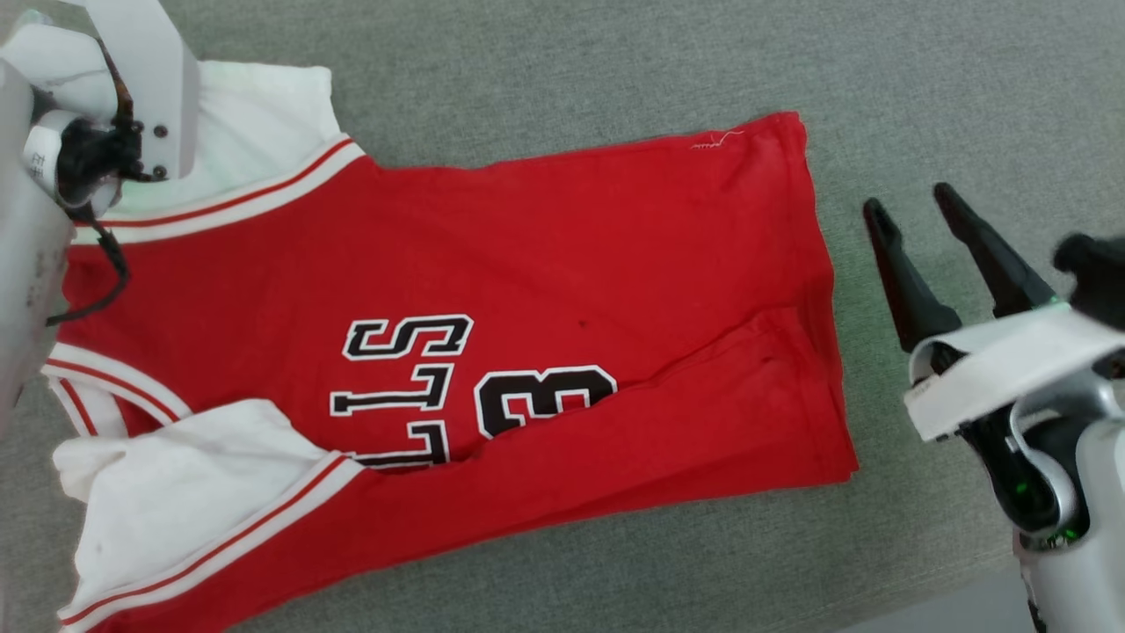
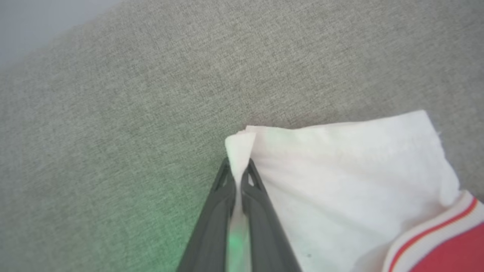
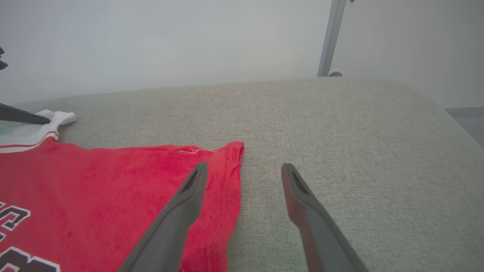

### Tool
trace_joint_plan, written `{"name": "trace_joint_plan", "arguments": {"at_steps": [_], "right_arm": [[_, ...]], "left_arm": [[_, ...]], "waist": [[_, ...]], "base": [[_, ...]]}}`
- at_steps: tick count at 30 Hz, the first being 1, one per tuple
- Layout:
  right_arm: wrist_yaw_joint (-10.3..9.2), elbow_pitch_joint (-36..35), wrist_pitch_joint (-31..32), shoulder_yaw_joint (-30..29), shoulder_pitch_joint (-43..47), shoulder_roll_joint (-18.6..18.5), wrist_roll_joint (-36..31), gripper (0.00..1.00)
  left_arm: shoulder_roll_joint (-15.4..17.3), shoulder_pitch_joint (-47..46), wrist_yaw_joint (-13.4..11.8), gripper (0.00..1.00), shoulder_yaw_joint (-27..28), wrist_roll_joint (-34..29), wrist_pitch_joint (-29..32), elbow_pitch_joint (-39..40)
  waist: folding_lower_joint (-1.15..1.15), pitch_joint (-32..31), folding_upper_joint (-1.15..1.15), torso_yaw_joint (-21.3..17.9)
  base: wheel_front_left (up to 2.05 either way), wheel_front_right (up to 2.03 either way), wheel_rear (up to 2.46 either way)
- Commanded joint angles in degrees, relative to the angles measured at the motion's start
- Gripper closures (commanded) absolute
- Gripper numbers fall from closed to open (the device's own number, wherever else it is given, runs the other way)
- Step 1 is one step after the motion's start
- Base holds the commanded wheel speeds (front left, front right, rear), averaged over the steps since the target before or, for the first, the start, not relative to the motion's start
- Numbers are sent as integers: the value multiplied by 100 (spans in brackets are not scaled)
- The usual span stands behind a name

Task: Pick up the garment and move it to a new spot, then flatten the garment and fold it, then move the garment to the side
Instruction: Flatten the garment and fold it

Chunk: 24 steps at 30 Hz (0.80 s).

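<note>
Left end effector [image 2: 239, 168] tight on garment [image 2: 340, 181] corner

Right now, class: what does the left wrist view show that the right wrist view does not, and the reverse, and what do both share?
Left wrist, not right: the white sleeve corner squeezed, close up, in the shut left gripper. Right wrist, not left: the open right gripper, the dark print, a pale wall. Both: the bright red fabric garment, its red-and-white striped trim, the grey woven surface.
</note>
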State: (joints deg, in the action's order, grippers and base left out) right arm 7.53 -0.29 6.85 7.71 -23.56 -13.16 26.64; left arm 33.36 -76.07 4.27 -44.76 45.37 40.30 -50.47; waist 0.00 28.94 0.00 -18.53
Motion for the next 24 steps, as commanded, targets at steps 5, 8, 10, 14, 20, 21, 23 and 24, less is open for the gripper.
{"name": "trace_joint_plan", "arguments": {"at_steps": [5,8,10,14,20,21,23,24], "right_arm": [[-10,283,869,98,-652,-66,-17,0],[-10,579,1413,144,-1105,-116,-52,0],[-10,828,1757,201,-1402,-112,-55,0],[-10,1428,2380,344,-1974,-164,-73,0],[-10,2228,2988,578,-2535,-130,135,0],[-10,2380,3081,623,-2642,-128,173,0],[-10,2686,3308,752,-2793,-129,284,0],[-10,2972,3528,880,-2916,-154,329,80]], "left_arm": [[-122,-5,48,100,-158,-71,71,-272],[-241,-98,103,100,-220,-93,35,-317],[-300,-161,122,100,-251,-102,11,-379],[-393,-255,170,100,-288,-89,-61,-503],[-501,-384,216,100,-320,-71,-179,-655],[-518,-409,226,100,-329,-69,-211,-683],[-557,-448,237,100,-344,-62,-258,-743],[-599,-487,247,100,-359,-51,-290,-816]], "waist": [[0,68,0,109],[0,120,0,212],[0,151,0,266],[0,192,0,366],[0,227,0,474],[0,233,0,492],[0,243,0,525],[0,248,0,564]], "base": [[0,0,0],[0,0,0],[0,0,0],[0,0,0],[0,0,0],[0,0,0],[0,0,0],[0,0,0]]}}
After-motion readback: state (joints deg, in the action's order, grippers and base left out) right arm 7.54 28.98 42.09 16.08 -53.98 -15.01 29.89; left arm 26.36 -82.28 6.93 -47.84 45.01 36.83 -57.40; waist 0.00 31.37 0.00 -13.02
